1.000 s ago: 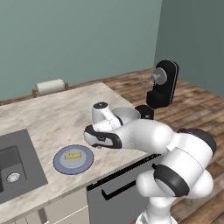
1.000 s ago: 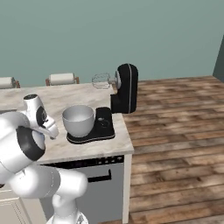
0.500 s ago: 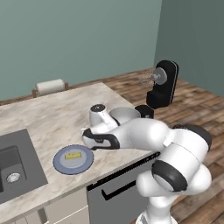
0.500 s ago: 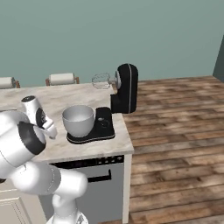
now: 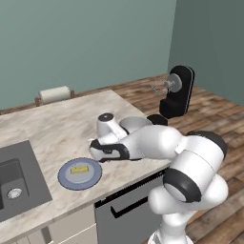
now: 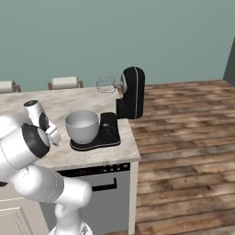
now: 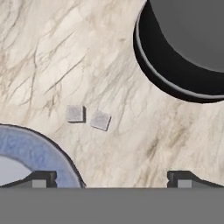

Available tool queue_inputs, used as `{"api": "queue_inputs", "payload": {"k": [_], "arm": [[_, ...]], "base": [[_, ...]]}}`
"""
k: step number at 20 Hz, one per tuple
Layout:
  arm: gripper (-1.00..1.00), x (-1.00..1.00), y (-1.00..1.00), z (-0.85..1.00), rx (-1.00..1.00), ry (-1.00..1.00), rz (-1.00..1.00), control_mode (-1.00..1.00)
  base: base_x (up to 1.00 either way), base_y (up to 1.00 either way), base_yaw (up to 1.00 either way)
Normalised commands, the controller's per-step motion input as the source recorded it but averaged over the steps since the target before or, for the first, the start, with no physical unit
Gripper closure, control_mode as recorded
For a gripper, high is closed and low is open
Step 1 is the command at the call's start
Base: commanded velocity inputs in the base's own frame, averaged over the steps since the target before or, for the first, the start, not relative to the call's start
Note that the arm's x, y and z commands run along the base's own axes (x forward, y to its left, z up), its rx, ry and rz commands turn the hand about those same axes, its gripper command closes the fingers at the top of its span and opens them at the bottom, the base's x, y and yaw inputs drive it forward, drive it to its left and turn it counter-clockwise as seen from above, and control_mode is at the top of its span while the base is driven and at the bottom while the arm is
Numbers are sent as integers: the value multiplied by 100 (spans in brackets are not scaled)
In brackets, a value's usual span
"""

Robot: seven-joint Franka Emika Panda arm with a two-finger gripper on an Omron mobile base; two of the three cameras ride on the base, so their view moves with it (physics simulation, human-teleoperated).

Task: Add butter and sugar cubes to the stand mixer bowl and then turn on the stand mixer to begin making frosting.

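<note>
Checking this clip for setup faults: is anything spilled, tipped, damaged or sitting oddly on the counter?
Nothing stands out. The butter lies flat on its plate, the two sugar cubes sit side by side on the bare counter, and the bowl stands upright on the mixer base, whose head is tilted back.

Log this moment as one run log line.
hand: open, empty, over counter | sugar cubes: on counter | butter: on plate | stand mixer bowl: on mixer base

Blue-grey plate on the marble counter, dark sink beside it; likely padded stool backs behind
</note>
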Motion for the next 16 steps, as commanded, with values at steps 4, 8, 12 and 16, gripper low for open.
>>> {"api": "queue_inputs", "payload": {"k": [4,8,12,16], "arm": [[-100,0,-18,-3,0,2,-6,-100],[-100,0,-5,-2,0,2,-7,-100],[-100,9,0,-6,0,0,-8,-100],[-100,21,0,-8,0,0,-7,-100]], "base": [[0,0,0],[0,0,0],[0,0,0],[0,0,0]]}}
